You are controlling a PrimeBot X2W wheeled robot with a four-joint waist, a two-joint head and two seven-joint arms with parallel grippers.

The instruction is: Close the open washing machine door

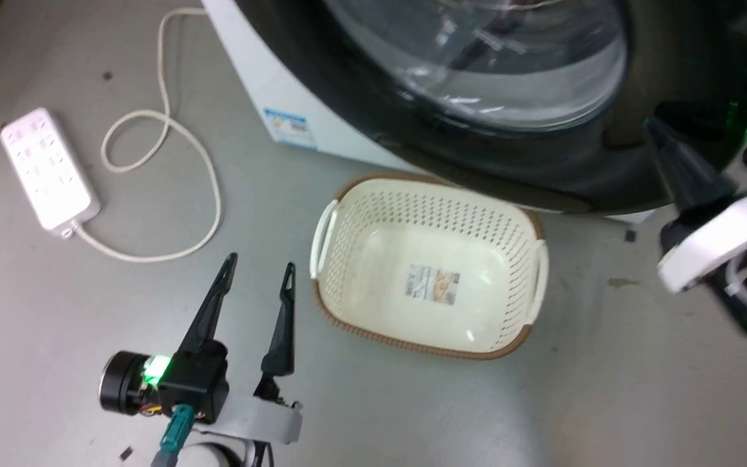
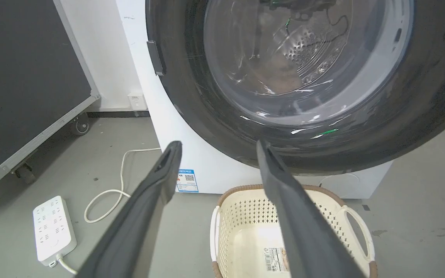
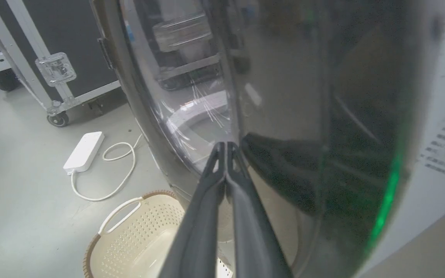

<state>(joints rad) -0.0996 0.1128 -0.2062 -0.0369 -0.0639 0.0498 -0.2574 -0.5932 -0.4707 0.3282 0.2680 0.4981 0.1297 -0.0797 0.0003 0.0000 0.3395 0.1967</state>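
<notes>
Head view. The left gripper [image 1: 262,261] is hovering over the grey floor [image 1: 607,389] at near left, with its fingers spread wide and gripping nothing. The right gripper [image 1: 653,128] is reaching in at right, its tip at the black rim of the door [image 1: 347,110]. The door is sitting across the front of the white machine [image 1: 263,84], far side, above a cream basket [image 1: 425,181]. A power strip [image 1: 46,168] is lying at far left.

Left wrist view. The spread fingers are pointing at the door's lower rim, well apart from it. The drum is showing through the glass.

Right wrist view. The fingers are pressing together with nothing between them. Their tips are lying close against the door, but contact cannot be told.
</notes>
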